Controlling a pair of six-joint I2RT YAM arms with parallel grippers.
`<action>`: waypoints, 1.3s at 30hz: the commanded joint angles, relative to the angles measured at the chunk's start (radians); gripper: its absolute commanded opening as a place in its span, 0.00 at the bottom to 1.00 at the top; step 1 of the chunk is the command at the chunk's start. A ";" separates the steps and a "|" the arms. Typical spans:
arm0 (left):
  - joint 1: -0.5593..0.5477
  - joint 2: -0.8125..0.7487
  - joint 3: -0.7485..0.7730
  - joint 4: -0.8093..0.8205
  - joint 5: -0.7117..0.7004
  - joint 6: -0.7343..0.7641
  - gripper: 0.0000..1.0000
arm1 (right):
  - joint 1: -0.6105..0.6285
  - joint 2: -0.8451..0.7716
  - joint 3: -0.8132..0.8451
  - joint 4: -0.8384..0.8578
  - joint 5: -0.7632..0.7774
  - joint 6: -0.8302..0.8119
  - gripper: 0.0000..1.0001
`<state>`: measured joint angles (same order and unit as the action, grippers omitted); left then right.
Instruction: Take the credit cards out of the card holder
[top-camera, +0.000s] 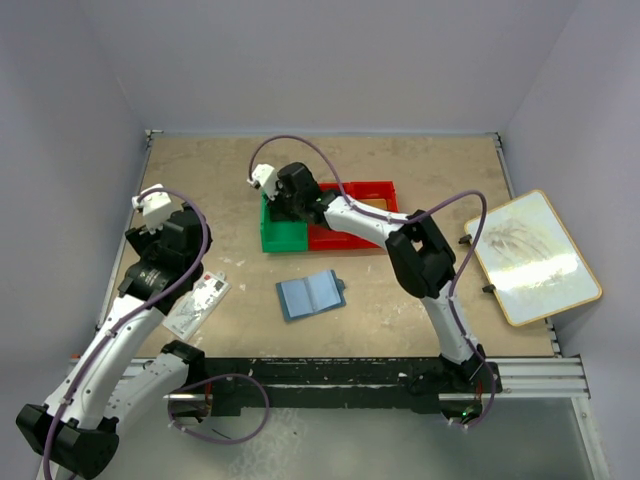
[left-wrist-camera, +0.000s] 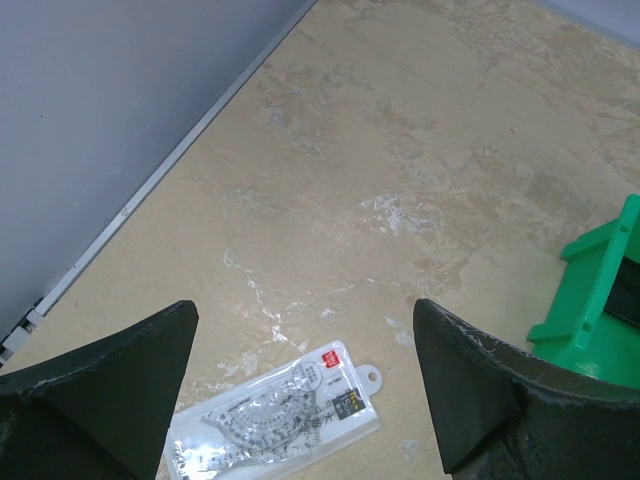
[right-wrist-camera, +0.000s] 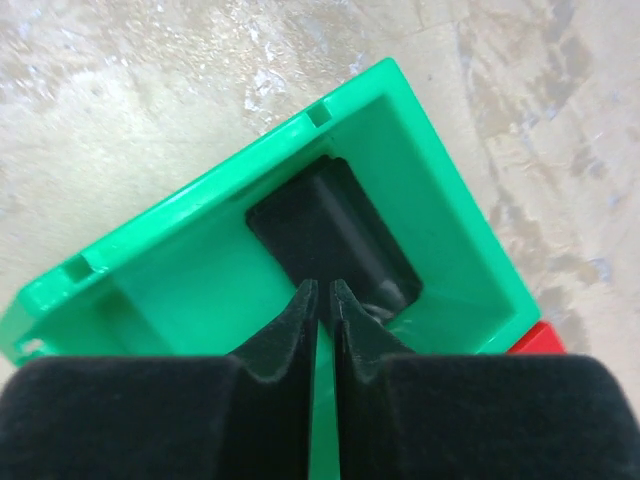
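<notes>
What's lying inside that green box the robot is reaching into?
A dark card lies on the green box floor. The right claw covers its near end; anything beneath it is hidden.

No word or number can be read in full anywhere. The packet (left-wrist-camera: 275, 420), lying on the surface to the left of the green bin (left-wrist-camera: 590, 300), carries a small red square label (left-wrist-camera: 330, 358) with white marks at its hanging-hole end, and beside it a dark strip (left-wrist-camera: 352, 405) of tiny yellow and white print. Both are too small to make out. Fine scale ticks of a protractor show through its clear front, their figures illegible. The whiteboard (top-camera: 530, 255), far right of the green bin, bears only faint grey scribbles, not letters.
</notes>
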<state>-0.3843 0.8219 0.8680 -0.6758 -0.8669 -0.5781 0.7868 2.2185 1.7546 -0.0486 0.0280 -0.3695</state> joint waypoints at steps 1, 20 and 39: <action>0.004 -0.021 0.005 0.022 -0.008 0.023 0.86 | -0.002 -0.051 0.054 -0.059 -0.015 0.296 0.08; 0.004 -0.021 0.004 0.022 -0.009 0.026 0.86 | 0.034 0.109 0.112 -0.129 0.049 0.406 0.04; 0.004 -0.019 0.005 0.020 -0.011 0.027 0.86 | 0.047 0.232 0.171 -0.123 0.318 0.424 0.07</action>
<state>-0.3843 0.8097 0.8680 -0.6758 -0.8669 -0.5781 0.8337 2.4157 1.9297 -0.1402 0.2722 0.0467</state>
